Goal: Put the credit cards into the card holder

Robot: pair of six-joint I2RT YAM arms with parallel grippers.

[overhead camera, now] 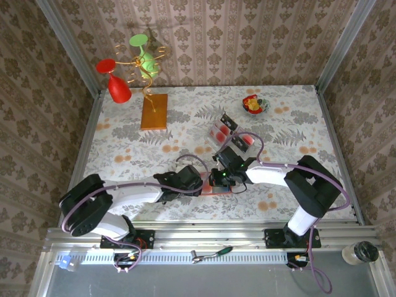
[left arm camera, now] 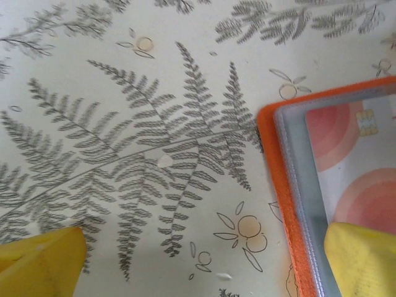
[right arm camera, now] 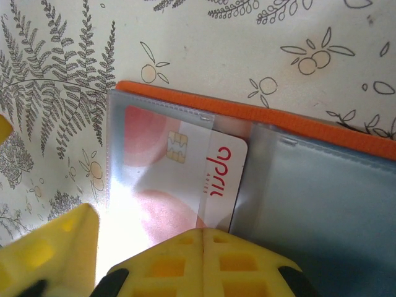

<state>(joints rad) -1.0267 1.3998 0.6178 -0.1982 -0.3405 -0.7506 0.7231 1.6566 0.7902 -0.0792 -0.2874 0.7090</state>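
Note:
The orange card holder point(overhead camera: 212, 190) lies open on the table near the front, its grey-blue inside up point(right arm camera: 334, 210). A red-and-white credit card point(right arm camera: 185, 167) sits most of the way inside its clear left pocket, with its right end sticking out. My right gripper point(right arm camera: 204, 238) is shut, its tips over the card's near edge point(overhead camera: 224, 176). My left gripper point(left arm camera: 204, 244) is open wide, with one finger point(left arm camera: 362, 260) on the holder's orange-edged corner point(left arm camera: 278, 179) beside the card point(left arm camera: 359, 161) and the other on bare table. More red-and-white cards point(overhead camera: 223, 130) lie farther back.
An orange-brown wooden board point(overhead camera: 154, 111) at the back left carries a wire stand with a red glass point(overhead camera: 116, 86) and a green glass point(overhead camera: 143, 55). A small bowl of colourful pieces point(overhead camera: 255, 105) sits at the back right. Patterned walls close in the table.

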